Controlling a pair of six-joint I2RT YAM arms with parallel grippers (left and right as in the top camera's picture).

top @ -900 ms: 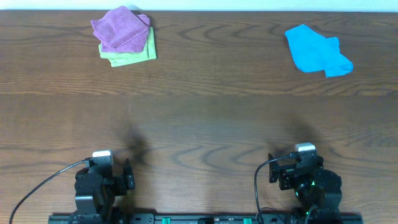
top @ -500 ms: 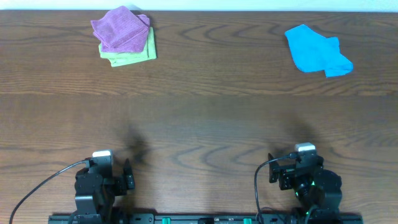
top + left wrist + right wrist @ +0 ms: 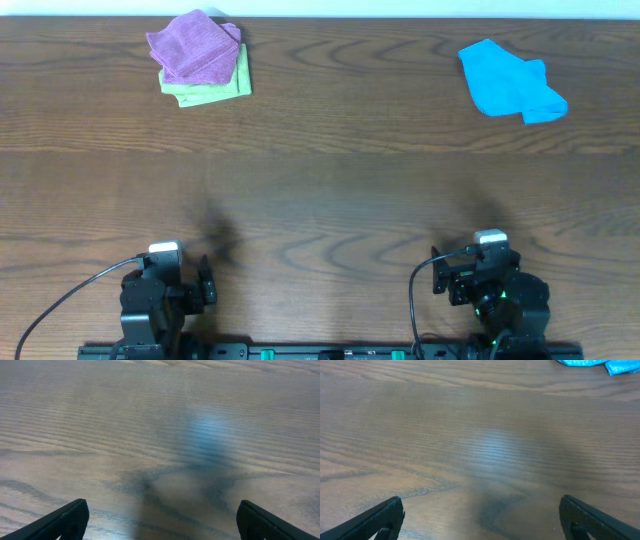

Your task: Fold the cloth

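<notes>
Dark wood-grain table [image 3: 320, 180] bears a rumpled, soft sky-blue cloth [image 3: 510, 83].

You have the cloth [image 3: 510, 82] at the far right of the surface [image 3: 330, 180]; a stacked pair of cloths [image 3: 200, 60] lies far left.

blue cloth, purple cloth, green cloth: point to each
blue cloth [image 3: 508, 83], overhead view, middle of the fabric
purple cloth [image 3: 195, 45], overhead view, centre of its top
green cloth [image 3: 210, 93], overhead view, exposed lower strip
</notes>
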